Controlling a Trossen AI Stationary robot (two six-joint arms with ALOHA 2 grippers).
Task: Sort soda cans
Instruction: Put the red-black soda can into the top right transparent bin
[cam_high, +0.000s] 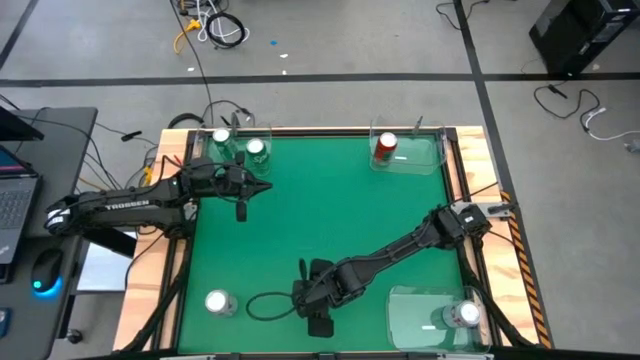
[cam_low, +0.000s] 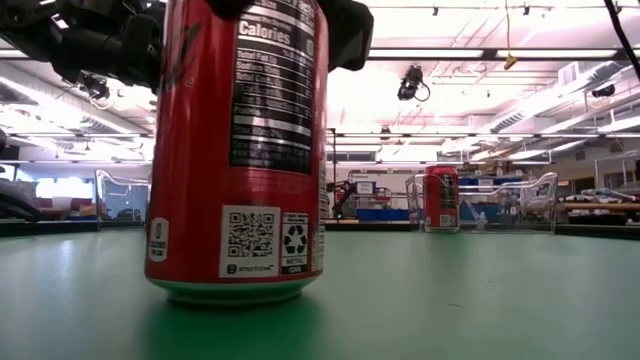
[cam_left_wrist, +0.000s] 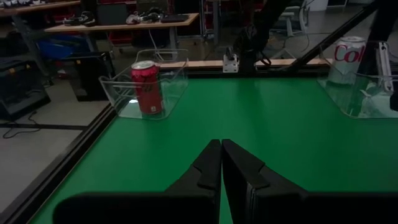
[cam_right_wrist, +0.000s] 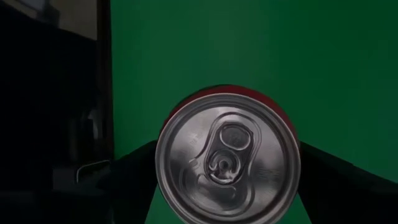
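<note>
A red soda can (cam_low: 235, 150) stands upright on the green table near its near edge, and its silver top (cam_right_wrist: 227, 158) fills the right wrist view. My right gripper (cam_high: 318, 300) is above it and closing on it, hiding it in the high view. My left gripper (cam_high: 242, 192) is shut and hovers by the far-left tray (cam_high: 232, 132), which holds two green cans (cam_high: 256, 150). Another red can (cam_high: 386, 148) stands in the far-right tray. One silver can (cam_high: 218, 302) stands on the table near the near-left corner. Another silver can (cam_high: 465, 315) stands in the near-right tray. My right gripper is closing on the red can at its upper side wall (cam_low: 318, 60), just under the rim, with the can between the two fingers (cam_right_wrist: 134, 171). The fingers come from above, pointing down, one on each side. The can stays upright with its base (cam_low: 232, 292) on the table.
Clear plastic trays sit at the far-left, far-right (cam_high: 410, 155) and near-right (cam_high: 420, 315) corners. A black cable loop (cam_high: 265, 305) sticks out from my right gripper, above the table. A raised wooden and black frame (cam_high: 465, 190) borders the table. Open green surface spans the middle.
</note>
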